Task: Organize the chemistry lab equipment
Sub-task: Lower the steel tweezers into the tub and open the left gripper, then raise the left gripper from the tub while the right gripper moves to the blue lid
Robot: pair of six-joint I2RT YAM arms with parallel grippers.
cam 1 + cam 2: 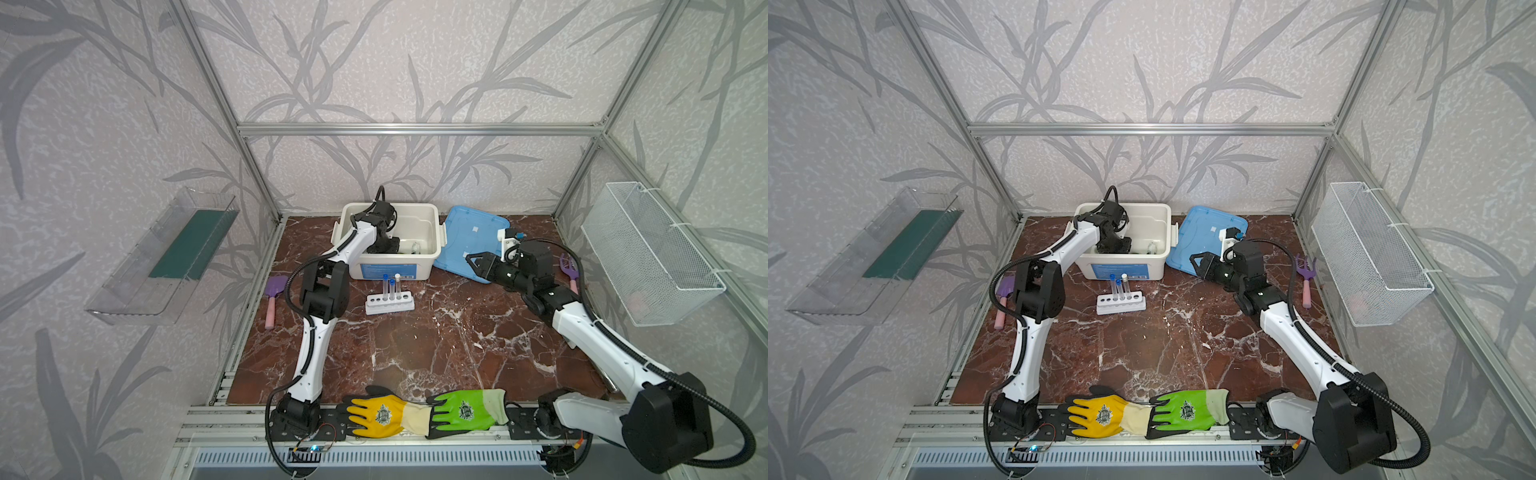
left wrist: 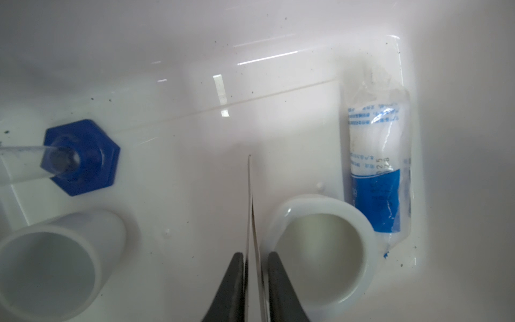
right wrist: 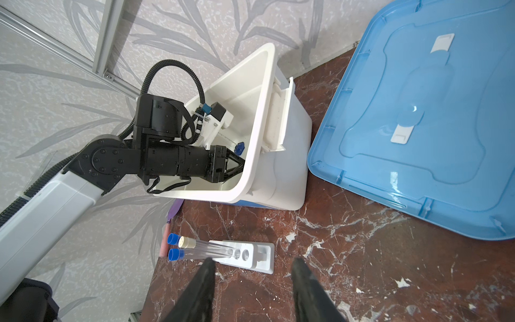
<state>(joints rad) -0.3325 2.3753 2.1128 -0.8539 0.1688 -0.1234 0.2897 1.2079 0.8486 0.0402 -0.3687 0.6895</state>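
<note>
Left wrist view: the left gripper (image 2: 253,281) flanks the thin metal tweezers (image 2: 252,223), jaws close alongside; whether pinching or just off, I cannot tell. The tweezers' long axis runs straight out from the fingers, tip toward the floor of the white plastic bin (image 2: 195,133), between two white ceramic dishes (image 2: 320,251), likely for stowing there. The right gripper (image 3: 253,284) hangs parted and empty.

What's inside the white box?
The white box holds two white dishes, a blue-labelled vial, a blue-based vessel, and tweezers inside the left end effector. In both top views the arm covers most of them.
</note>
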